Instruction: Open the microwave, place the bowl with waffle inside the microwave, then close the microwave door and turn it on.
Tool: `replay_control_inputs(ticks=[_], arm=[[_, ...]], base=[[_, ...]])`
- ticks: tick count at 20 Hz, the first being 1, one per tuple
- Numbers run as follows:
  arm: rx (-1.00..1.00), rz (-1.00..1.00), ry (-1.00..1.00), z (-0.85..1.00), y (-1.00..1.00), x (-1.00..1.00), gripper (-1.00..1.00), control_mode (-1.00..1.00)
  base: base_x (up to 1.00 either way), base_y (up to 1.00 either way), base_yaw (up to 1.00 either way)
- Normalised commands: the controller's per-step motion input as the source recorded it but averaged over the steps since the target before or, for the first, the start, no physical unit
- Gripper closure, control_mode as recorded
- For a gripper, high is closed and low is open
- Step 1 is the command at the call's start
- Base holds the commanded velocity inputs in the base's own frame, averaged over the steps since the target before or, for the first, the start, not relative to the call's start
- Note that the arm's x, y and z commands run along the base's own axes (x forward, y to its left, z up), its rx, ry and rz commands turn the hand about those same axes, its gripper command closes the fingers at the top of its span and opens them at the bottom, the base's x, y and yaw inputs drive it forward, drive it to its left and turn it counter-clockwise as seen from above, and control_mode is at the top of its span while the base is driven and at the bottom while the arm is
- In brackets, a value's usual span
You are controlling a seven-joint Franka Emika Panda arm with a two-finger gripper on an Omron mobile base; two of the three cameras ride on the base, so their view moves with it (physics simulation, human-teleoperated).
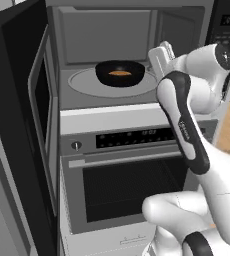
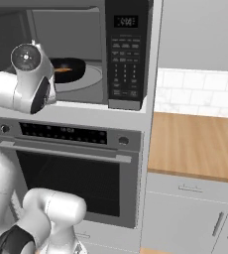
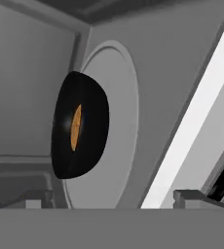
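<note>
Bowl (image 1: 120,73) sits on the round grey turntable (image 1: 87,84) inside the microwave (image 1: 112,35), upper centre of the left base view, toward the back half of the plate. Waffle (image 1: 120,73) lies flat in the bowl, orange-brown, well within the rim. In the right base view the bowl (image 2: 71,68) shows at upper left, partly behind the arm, waffle (image 2: 61,70) just visible at its edge. Hand view is rolled sideways: bowl (image 3: 80,125) left of centre, waffle (image 3: 76,127) a thin orange sliver in it, turntable (image 3: 119,97) behind.

Microwave door (image 1: 22,125) stands swung wide open along the left of the left base view, grey inner frame facing the cavity. Keypad panel (image 2: 126,54) with small display sits upper centre of the right base view.

End effector (image 1: 163,56) is at the cavity's right edge, just right of the bowl, not touching it; fingers look spread apart with nothing between them, tips at the bottom corners of the hand view.

Steel-fronted oven (image 1: 122,180) below the microwave, door closed. Wooden bench (image 2: 195,144) at right of the right base view.
</note>
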Motion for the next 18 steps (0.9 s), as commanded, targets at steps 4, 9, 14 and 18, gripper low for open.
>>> replay_control_inputs(ticks=[4, 9, 14, 18], arm=[[-0.06, 0.08, -0.01, 0.58, -0.23, -0.89, -1.00, -1.00], [-0.17, 0.05, 0.00, 0.43, -0.04, -0.98, -1.00, -1.00], [-0.24, 0.06, -0.02, 0.14, -0.02, -1.00, -1.00, -1.00], [-0.24, 0.12, -0.11, -0.01, -0.04, -0.93, -1.00, -1.00]], base=[[0.00, 0.00, 0.00], [0.00, 0.00, 0.00], [0.00, 0.00, 0.00], [0.00, 0.00, 0.00]])
